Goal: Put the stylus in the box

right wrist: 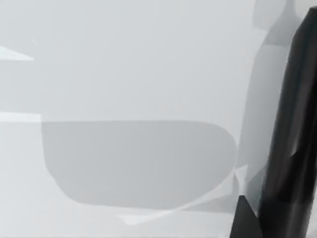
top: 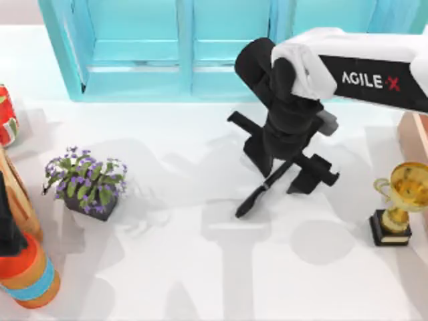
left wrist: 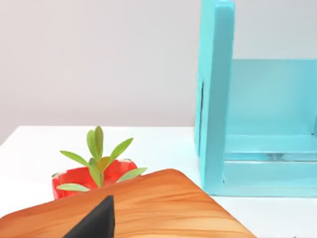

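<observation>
The stylus (top: 259,194), a slim black stick, lies slanted on the white table just right of the middle. My right gripper (top: 284,167) hangs over its upper end, open, one finger on each side of it. In the right wrist view the stylus (right wrist: 285,139) is a dark bar beside one fingertip (right wrist: 242,220). A strip of the salmon-pink box (top: 414,134) shows at the right edge, apart from the gripper. My left gripper (top: 8,224) is parked at the left edge.
A big turquoise shelf unit (top: 194,53) runs along the back. A gold trophy (top: 400,200) stands at the right, below the box. At the left are a purple-flowered plant (top: 83,184), a red pot (top: 5,117) and an orange and wooden object (top: 27,274).
</observation>
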